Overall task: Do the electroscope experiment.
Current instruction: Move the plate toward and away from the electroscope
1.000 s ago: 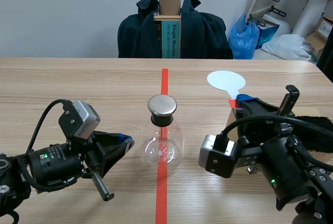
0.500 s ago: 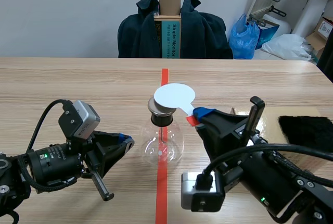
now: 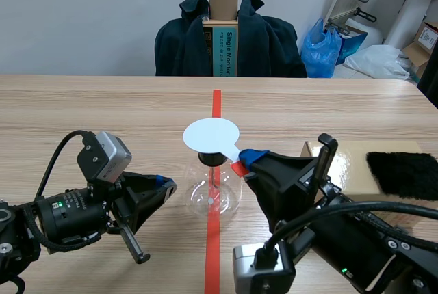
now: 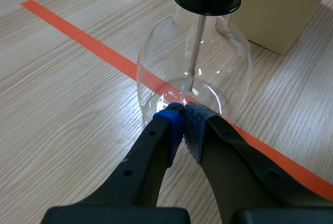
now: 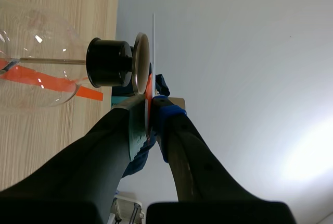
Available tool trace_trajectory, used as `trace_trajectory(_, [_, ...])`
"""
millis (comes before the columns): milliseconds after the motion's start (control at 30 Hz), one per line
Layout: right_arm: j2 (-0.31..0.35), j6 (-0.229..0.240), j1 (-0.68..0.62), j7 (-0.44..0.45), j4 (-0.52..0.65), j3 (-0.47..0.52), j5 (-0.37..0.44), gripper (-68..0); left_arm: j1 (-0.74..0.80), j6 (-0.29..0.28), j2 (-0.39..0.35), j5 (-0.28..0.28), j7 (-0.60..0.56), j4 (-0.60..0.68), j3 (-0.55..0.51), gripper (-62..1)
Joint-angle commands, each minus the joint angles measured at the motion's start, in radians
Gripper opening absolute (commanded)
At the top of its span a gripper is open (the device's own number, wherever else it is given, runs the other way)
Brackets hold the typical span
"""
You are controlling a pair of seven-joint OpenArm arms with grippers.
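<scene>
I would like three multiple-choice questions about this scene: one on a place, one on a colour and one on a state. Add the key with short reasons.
1. Where is the white disc?
A. Over the flask's top.
B. Inside the flask.
C. Under the flask.

2. What colour is the tape line that runs under the flask?
A. Green.
B. Orange-red.
C. Yellow.

3. How does the left tool stand?
A. Open wide.
B. Shut on the flask.
C. Shut on nothing.

Key:
1 A: the right tool holds it there by its red handle.
2 B: the line shows orange-red through the glass.
3 C: its pads meet with nothing between them.
</scene>
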Motion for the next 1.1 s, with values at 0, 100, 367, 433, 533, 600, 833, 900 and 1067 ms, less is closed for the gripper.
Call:
trace_trajectory(0, [0.011, -0.015, 0.014, 0.001, 0.017, 0.009, 0.007, -66.7, -0.003, -0.002, 0.003, -0.013, -0.017, 0.013, -0.001, -59.3])
trace_trajectory(100, [0.011, -0.015, 0.014, -0.019, 0.017, 0.009, 0.007, -66.7, -0.003, -0.002, 0.003, -0.013, -0.017, 0.013, -0.001, -59.3])
trace_trajectory(367, [0.011, -0.015, 0.014, -0.203, 0.017, 0.009, 0.007, -66.7, -0.003, -0.002, 0.003, -0.013, -0.017, 0.013, -0.001, -59.3])
trace_trajectory(433, [0.011, -0.015, 0.014, -0.267, 0.017, 0.009, 0.007, -66.7, -0.003, -0.002, 0.003, -0.013, -0.017, 0.013, -0.001, -59.3])
trace_trajectory(533, [0.011, -0.015, 0.014, -0.369, 0.017, 0.009, 0.007, -66.7, -0.003, -0.002, 0.003, -0.013, -0.017, 0.013, -0.001, -59.3])
trace_trajectory(600, [0.011, -0.015, 0.014, -0.43, 0.017, 0.009, 0.007, -66.7, -0.003, -0.002, 0.003, -0.013, -0.017, 0.013, -0.001, -59.3])
trace_trajectory(833, [0.011, -0.015, 0.014, -0.552, 0.017, 0.009, 0.007, -66.7, -0.003, -0.002, 0.003, -0.013, -0.017, 0.013, -0.001, -59.3])
trace_trajectory(900, [0.011, -0.015, 0.014, -0.556, 0.017, 0.009, 0.007, -66.7, -0.003, -0.002, 0.003, -0.013, -0.017, 0.013, -0.001, -59.3])
trace_trajectory(1067, [0.011, -0.015, 0.014, -0.49, 0.017, 0.009, 0.007, -66.7, -0.003, -0.002, 0.003, -0.013, -0.017, 0.013, -0.001, -59.3])
